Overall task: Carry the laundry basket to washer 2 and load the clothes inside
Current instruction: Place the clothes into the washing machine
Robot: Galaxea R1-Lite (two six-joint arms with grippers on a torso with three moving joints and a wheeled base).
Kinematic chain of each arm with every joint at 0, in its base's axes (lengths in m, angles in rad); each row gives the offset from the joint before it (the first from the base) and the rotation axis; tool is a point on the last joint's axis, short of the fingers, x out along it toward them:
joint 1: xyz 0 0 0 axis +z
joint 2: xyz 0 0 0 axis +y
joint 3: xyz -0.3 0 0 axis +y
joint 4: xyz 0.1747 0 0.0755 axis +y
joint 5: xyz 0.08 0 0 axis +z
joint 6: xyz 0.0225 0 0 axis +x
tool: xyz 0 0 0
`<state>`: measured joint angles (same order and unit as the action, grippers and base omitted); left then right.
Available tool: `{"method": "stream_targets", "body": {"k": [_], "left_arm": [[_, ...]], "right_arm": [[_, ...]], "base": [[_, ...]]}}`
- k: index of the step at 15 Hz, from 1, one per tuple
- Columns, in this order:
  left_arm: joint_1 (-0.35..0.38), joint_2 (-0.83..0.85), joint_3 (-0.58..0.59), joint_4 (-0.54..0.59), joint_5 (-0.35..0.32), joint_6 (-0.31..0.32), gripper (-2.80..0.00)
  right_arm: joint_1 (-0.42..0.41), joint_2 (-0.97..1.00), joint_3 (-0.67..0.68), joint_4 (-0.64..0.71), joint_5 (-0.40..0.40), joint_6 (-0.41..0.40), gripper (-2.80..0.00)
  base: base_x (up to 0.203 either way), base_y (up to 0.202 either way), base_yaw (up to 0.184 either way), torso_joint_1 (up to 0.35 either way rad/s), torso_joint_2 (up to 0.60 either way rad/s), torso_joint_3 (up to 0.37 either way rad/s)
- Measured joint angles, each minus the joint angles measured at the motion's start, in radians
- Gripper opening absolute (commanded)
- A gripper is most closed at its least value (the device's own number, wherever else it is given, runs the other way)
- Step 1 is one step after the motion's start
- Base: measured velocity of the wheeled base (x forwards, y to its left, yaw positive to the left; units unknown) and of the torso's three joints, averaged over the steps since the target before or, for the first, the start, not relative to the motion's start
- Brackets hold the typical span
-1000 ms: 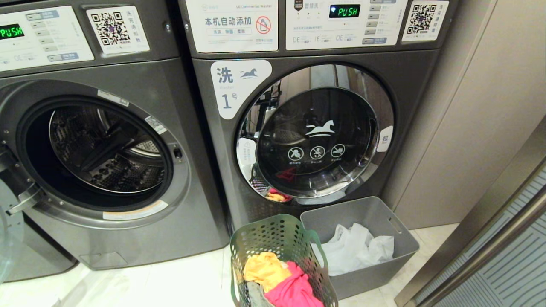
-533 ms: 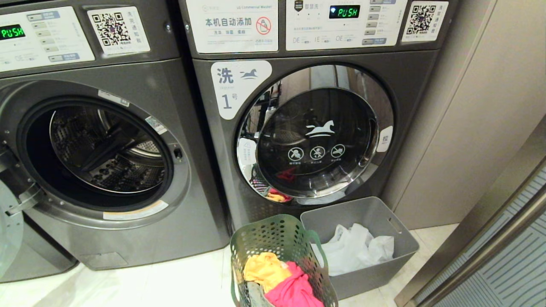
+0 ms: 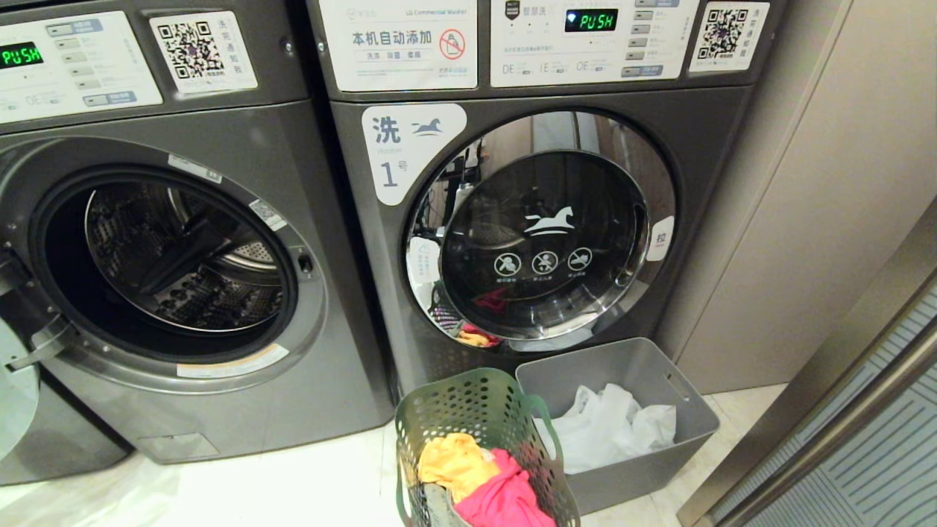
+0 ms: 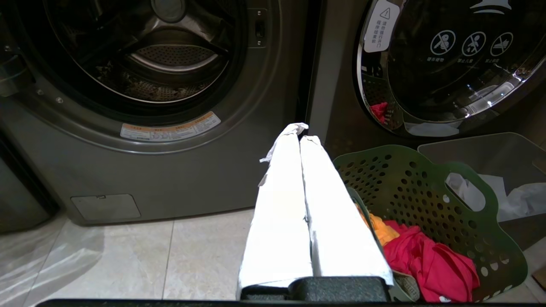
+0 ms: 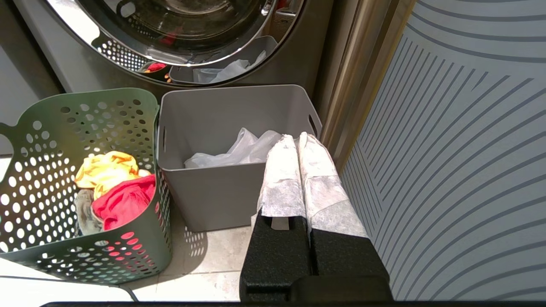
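Observation:
The dark green laundry basket stands on the floor in front of the washer labelled 1. Inside it lie the clothes: a yellow piece, a pinkish-red one and a grey-olive one. Left of that washer is a like machine with its door swung open and an empty drum; no number shows on it, so I cannot tell whether it is washer 2. My left gripper hangs shut and empty beside the basket. My right gripper is shut and empty by the grey bin.
A grey solid-walled bin holding white plastic bags stands touching the basket's right side. A striped glass panel with a metal frame closes off the right. The open washer door juts out at the far left. The floor is pale tile.
The open washer door at the left edge has swung a little. Basket, bin and clothes have not moved.

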<state>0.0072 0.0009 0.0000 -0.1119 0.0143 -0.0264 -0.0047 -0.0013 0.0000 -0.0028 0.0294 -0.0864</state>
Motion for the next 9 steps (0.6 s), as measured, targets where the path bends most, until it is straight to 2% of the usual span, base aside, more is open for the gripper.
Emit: {"method": "stream_targets", "body": {"k": [3,4,9], "left_arm": [[-0.001,-0.001,0.000,0.000,-0.001,0.000,-2.80],[0.001,-0.001,0.000,-0.001,-0.001,0.001,-2.80],[-0.001,-0.002,0.000,-0.001,0.000,0.000,-2.80]], "right_arm": [[0.000,0.000,0.000,0.000,0.000,0.000,-2.80],[0.002,0.000,0.000,0.000,0.000,0.000,-2.80],[0.000,0.000,0.000,0.000,0.001,-0.009,-2.80]], "base": [[0.000,0.000,0.000,0.000,0.00,0.000],[0.004,0.097,-0.005,-0.005,0.00,-0.002],[0.000,0.190,0.000,0.002,0.00,0.004]]}}
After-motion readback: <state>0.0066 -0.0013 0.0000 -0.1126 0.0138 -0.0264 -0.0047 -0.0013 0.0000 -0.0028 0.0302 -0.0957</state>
